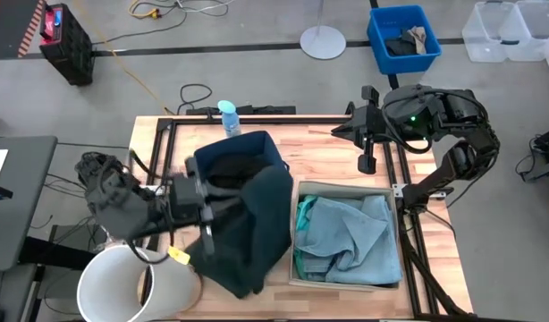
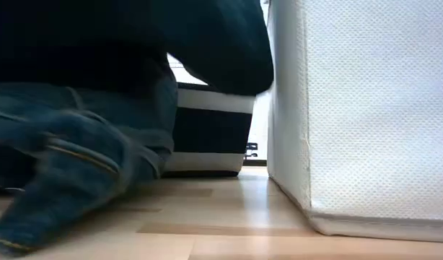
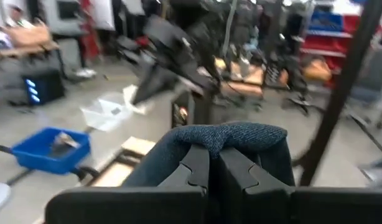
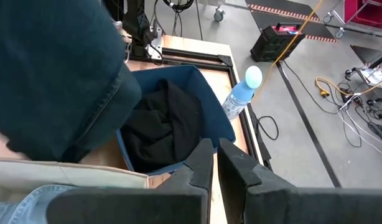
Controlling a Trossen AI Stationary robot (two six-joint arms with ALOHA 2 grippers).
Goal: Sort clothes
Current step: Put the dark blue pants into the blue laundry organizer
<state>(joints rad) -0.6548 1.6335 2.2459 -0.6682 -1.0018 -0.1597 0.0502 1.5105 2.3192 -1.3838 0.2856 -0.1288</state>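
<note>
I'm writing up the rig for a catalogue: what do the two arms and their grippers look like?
Both arms are dark, nearly black, with chunky jointed segments. The right arm shows a small green light on its housing and black cabling along it. The left arm has a yellow tag near its gripper. Each gripper has two flat, dark, angular fingers with stepped inner edges.

Overhead and right wrist views share the navy bin (image 1: 243, 165); the low view, seemingly cloth-crowded, sits at tabletop.

You will find no text, label, brand or number that can be read in any of these views. The spray bottle (image 1: 228, 117) and the yellow tag (image 1: 178, 256) by the left arm show no legible print.
</note>
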